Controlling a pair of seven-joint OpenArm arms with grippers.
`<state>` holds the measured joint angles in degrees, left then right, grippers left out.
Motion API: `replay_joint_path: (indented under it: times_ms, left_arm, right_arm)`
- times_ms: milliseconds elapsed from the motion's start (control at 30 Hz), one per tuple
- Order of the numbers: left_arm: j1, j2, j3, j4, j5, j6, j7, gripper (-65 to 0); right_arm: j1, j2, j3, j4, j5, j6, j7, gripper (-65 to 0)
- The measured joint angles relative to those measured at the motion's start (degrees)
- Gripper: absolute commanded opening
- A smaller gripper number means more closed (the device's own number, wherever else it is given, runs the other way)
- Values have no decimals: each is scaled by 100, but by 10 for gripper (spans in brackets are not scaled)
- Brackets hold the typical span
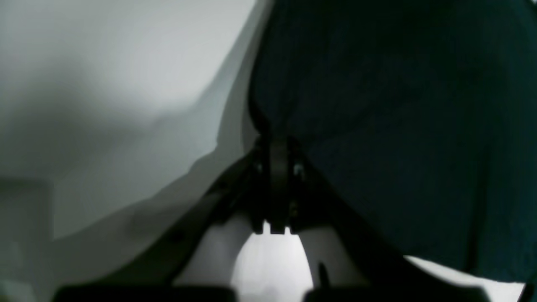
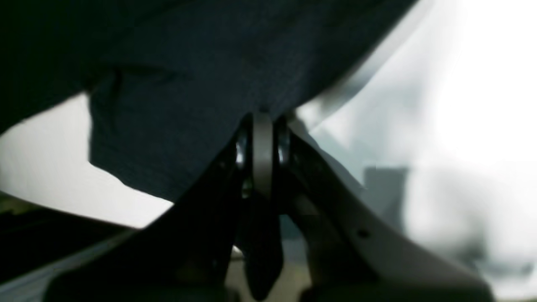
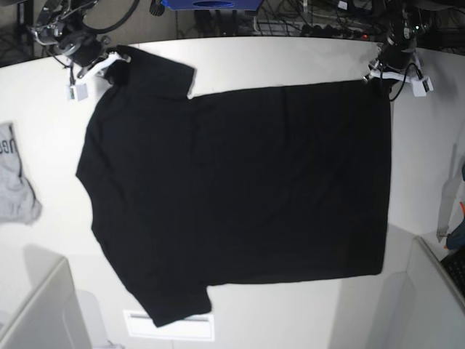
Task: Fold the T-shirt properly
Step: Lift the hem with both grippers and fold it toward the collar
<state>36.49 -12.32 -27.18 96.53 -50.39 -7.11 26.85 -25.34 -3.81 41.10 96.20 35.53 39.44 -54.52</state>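
A large black T-shirt [image 3: 240, 196] is spread plain side up over a white table [image 3: 290, 62], its far edge held up off it by both grippers, its hem toward the right edge of the base view and its sleeves toward the left. The right gripper [image 3: 109, 61] sits at the shirt's far-left corner, by the upper sleeve, and the right wrist view shows its jaws clenched on dark cloth [image 2: 201, 84] that bunches into the pinch point. The left gripper [image 3: 378, 73] sits at the shirt's far-right corner, on the hem; in the left wrist view its jaws are pressed together with the black fabric [image 1: 398, 126] gathered right at their tips, so it too appears to be grasping the shirt's edge. Both wrist views are blurred and dim.

Left of the shirt, at the table's edge, lies a small grey garment [image 3: 16, 185] with dark lettering, well apart from the black cloth. Just below the shirt's lower sleeve a white rectangular strip [image 3: 171, 326] shows on the tabletop, partly covered by the sleeve. Beyond the shirt's top edge, past the table, a tangle of cables [image 3: 312, 22] and a blue object [image 3: 211, 4] crowd the floor. To the shirt's lower left and lower right, pale panels [image 3: 40, 305] border the table.
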Motion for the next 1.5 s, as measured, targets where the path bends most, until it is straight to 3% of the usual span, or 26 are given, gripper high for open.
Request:
replay_joint_path:
  times_ms: [267,467,700,933,1067,1233,1300,1500]
  left_arm:
    - [584,-7,-643,654,-28,-35,-20,-650]
    - [752,-24,-610,1106,-37,-22,-4,-650]
    - [374,216,-990,1460,-339,-20,975,-650]
    - [-310,236,-1375,1458,-542,-20,1834,-650]
    - [-487,376,-1672,1458,-544,-20,1928,-650]
    - [-887,549,-2116,1458,-542,0,2269,-650]
    - [-1126,638,-2197,1392,-544,0,2415,-650]
    - [-1668,678,-2179,1226,-323,22,2494,-650]
  right_arm:
    - [-437,-92,299,713,-247,-105,-234,-650]
    - [-551,-109,273,1563,-249,-103,-352,-650]
    - [278,-107,310,1703,-238,-98,-1226,-650]
    - [1443,-76,278,1672,-299,-149,-2087,-650]
    - [2024,-59,278,1434,-280,-603,-2249,-650]
    - [2549,70,122,791,-297,-903,-2302,-650]
    - [2710,232,-195,424,-299,-1051,-2223,-650]
    - [2861,201,-614,-144,-295,-1569,-1593,-650]
